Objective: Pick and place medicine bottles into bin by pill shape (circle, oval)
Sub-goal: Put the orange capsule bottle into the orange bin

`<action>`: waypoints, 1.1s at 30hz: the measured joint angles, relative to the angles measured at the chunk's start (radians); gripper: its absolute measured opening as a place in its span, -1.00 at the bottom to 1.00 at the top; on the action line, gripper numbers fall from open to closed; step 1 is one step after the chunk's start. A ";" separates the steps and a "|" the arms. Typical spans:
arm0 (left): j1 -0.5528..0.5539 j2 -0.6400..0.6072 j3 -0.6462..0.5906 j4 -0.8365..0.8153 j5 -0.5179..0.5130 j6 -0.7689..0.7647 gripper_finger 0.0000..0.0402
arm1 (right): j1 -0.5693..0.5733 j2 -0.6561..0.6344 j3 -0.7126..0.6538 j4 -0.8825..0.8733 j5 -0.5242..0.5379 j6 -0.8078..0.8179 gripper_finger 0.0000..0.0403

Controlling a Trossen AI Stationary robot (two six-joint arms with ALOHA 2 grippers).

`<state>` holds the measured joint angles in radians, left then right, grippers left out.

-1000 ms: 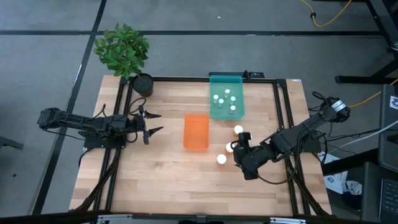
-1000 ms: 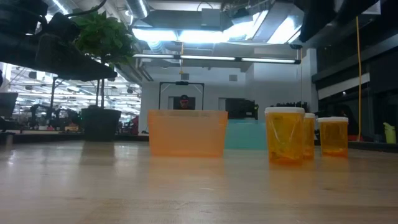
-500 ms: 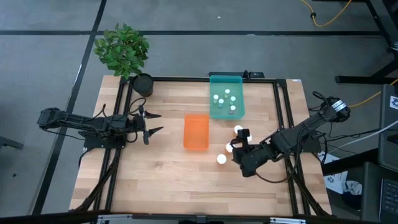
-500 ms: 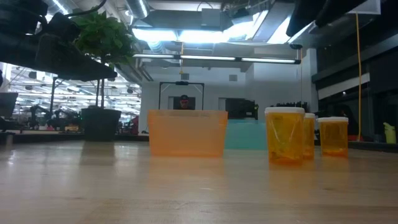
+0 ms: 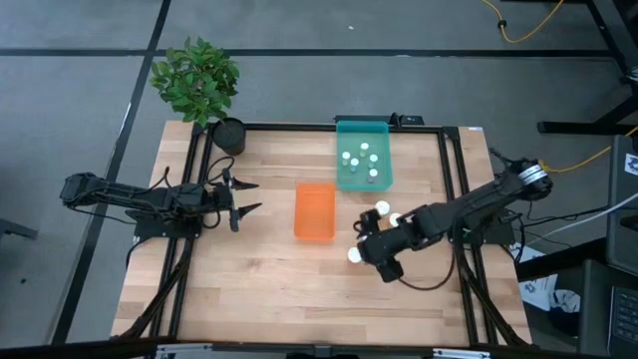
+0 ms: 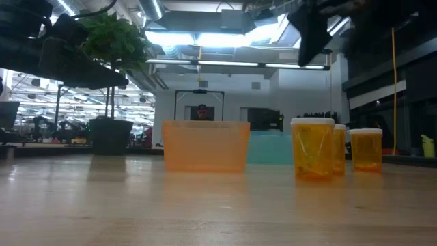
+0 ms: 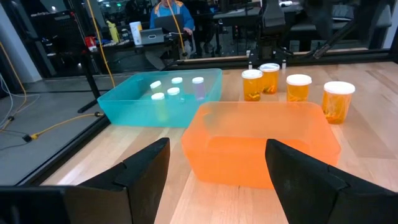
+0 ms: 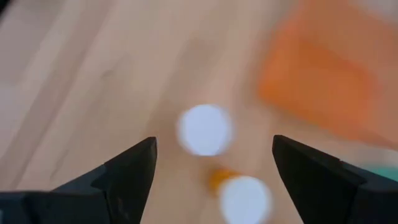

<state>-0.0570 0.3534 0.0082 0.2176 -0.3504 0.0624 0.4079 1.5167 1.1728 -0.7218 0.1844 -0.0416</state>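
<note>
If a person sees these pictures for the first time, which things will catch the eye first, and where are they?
The orange bin at the table's middle and the teal bin behind it, holding white-capped bottles, stand out first. Next, the amber medicine bottles standing loose on the wood right of the orange bin, with the right gripper above them, jaws open. The left gripper waits, open, at the left side.

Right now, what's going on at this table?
The right gripper, jaws open and holding nothing, hovers above the amber bottles with white caps standing loose on the wooden table. Several white-capped bottles already sit in the teal plastic bin; the orange plastic bin looks empty. The left gripper waits open at the table's left side.
</note>
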 joint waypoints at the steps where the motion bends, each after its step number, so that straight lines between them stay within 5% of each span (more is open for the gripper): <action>1: 0.000 0.000 0.000 0.000 0.000 0.000 0.28 | 0.000 0.017 0.000 0.000 -0.047 -0.030 0.59; 4: 0.000 0.000 0.000 0.000 0.000 0.000 0.28 | 0.000 0.069 0.000 0.017 -0.131 -0.097 0.59; 11: 0.000 0.000 0.000 0.000 0.000 0.000 0.28 | -0.005 0.155 -0.001 0.031 -0.021 -0.105 0.59; 33: 0.000 0.000 0.000 -0.001 0.000 0.000 0.28 | -0.064 0.235 -0.001 0.079 -0.100 -0.097 0.59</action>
<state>-0.0572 0.3534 0.0086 0.2163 -0.3504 0.0626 0.3440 1.7520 1.1721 -0.6424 0.0845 -0.1383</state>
